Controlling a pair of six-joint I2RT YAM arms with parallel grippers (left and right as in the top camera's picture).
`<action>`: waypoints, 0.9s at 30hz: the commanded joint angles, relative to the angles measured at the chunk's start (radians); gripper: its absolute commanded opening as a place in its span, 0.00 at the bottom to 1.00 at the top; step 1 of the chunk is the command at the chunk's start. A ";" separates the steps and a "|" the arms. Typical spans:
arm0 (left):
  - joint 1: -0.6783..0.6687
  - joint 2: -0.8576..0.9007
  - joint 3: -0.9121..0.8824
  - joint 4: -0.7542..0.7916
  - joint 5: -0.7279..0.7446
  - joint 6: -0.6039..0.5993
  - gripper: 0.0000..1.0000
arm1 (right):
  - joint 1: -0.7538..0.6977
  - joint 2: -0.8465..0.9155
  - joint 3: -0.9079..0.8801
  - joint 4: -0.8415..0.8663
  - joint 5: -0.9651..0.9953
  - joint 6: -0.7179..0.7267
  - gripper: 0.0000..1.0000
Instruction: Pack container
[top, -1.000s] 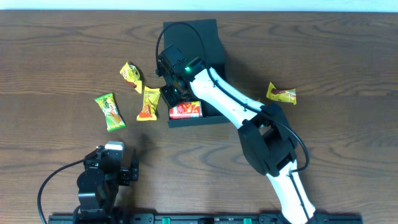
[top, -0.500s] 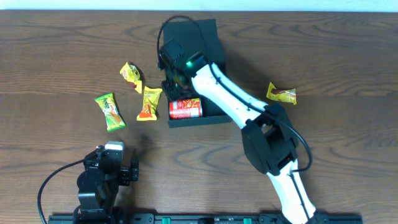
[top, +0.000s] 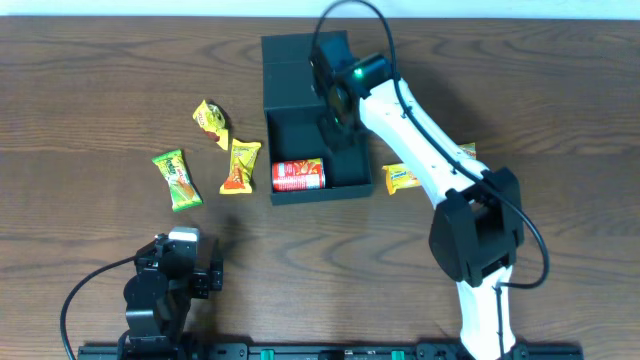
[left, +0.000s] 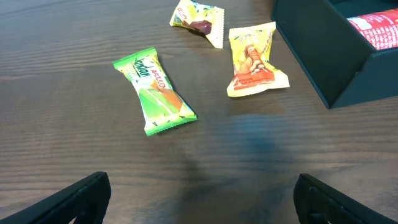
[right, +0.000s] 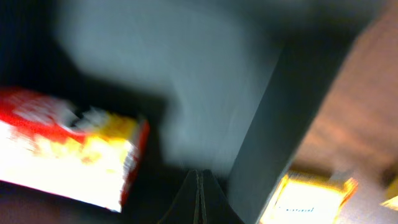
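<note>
The container is a dark box with its flap lid open toward the back; a red can lies in its front part. My right gripper hangs shut and empty over the container's inside, near the right wall. In the right wrist view the shut fingers point down beside the blurred can and the container wall. My left gripper stands open and empty near the front left, well short of the green packet and the orange-yellow packet.
Left of the container lie a yellow packet, an orange-yellow packet and a green packet. Right of it lies a yellow packet, with another partly behind the right arm.
My right arm has swung from the container's left side to its right side, staying shut. A yellow packet right of the container has come into view. The left arm is still.
</note>
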 joint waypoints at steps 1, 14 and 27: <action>0.006 -0.006 -0.007 0.000 -0.004 0.003 0.95 | -0.019 0.007 -0.047 -0.002 -0.058 -0.014 0.01; 0.006 -0.006 -0.007 0.000 -0.004 0.003 0.95 | -0.022 -0.057 -0.151 -0.019 -0.080 -0.060 0.02; 0.006 -0.006 -0.007 0.000 -0.004 0.003 0.95 | 0.026 -0.057 -0.244 -0.021 -0.079 -0.036 0.02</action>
